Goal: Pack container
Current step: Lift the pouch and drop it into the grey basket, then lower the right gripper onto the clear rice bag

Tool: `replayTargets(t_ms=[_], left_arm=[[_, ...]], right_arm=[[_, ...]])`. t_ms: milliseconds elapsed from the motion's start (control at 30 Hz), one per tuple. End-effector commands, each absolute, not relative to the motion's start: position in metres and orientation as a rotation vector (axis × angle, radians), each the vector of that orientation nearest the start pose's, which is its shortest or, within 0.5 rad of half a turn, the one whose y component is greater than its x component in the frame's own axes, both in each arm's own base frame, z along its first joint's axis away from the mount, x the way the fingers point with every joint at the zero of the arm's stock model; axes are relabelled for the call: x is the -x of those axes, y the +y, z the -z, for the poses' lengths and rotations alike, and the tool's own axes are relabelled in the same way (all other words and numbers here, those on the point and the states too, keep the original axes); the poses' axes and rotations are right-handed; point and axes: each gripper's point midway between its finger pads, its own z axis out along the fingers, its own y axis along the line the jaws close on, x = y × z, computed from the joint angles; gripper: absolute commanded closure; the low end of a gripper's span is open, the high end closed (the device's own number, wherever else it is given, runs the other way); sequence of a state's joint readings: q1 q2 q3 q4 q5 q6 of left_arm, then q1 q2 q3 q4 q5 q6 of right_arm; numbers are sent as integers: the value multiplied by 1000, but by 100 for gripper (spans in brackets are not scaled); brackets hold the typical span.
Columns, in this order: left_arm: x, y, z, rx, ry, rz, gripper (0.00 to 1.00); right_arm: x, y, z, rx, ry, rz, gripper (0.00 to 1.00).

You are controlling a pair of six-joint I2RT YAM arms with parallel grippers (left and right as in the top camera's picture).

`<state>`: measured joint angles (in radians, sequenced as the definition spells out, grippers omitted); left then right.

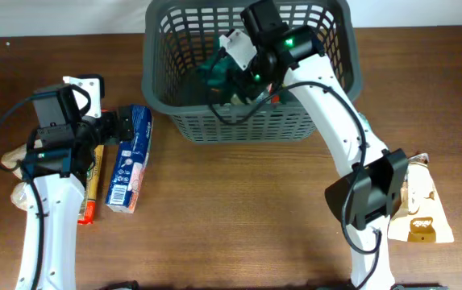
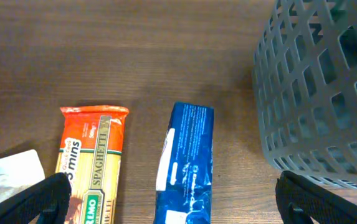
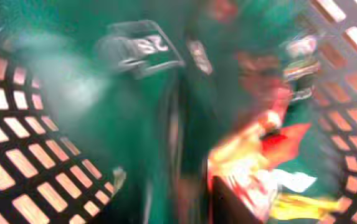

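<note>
The container [image 1: 247,122] is a dark grey lattice basket at the table's back middle; it also shows in the left wrist view [image 2: 315,93] and the right wrist view [image 3: 16,180]. My right gripper [image 1: 232,71] is down inside it, right against a green packet [image 1: 213,74]. The right wrist view is blurred; the green packet [image 3: 103,124] fills it and the fingers do not show. My left gripper [image 1: 114,125] is open wide above the far end of a blue packet [image 1: 130,161] lying on the table, also in the left wrist view [image 2: 187,162], between the fingers [image 2: 172,199].
An orange spaghetti packet [image 1: 92,181] lies left of the blue one [image 2: 94,162]. Pale bags [image 1: 13,157] sit at the far left. A beige and brown packet [image 1: 420,205] lies at the right. A red and yellow packet [image 3: 259,155] lies in the basket.
</note>
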<state>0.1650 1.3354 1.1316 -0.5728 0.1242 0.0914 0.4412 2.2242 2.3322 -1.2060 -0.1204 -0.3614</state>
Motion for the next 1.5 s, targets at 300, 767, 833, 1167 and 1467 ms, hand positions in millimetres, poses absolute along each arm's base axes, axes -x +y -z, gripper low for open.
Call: replayTargets(t_ms=[300,767,833,1167,1467], left_arm=[[-387,42,-214,31,2324,35,1],[-387,42,-214,31,2324,35,1],[-387,42,-214,31,2324,35,1],[-387,42,-214,31,2324,35,1],[-387,42,-214,31,2324,35,1]], right_arm=[[-448,163,-390,678,2124,201,38],[-335,-72,-487,-61,2008,451,30],[-320,-107,-467,-167,2033,520,23],[-283,-143,-236,-353,2512,468,12],[-283,-141,-112,-353,2795,396,9]])
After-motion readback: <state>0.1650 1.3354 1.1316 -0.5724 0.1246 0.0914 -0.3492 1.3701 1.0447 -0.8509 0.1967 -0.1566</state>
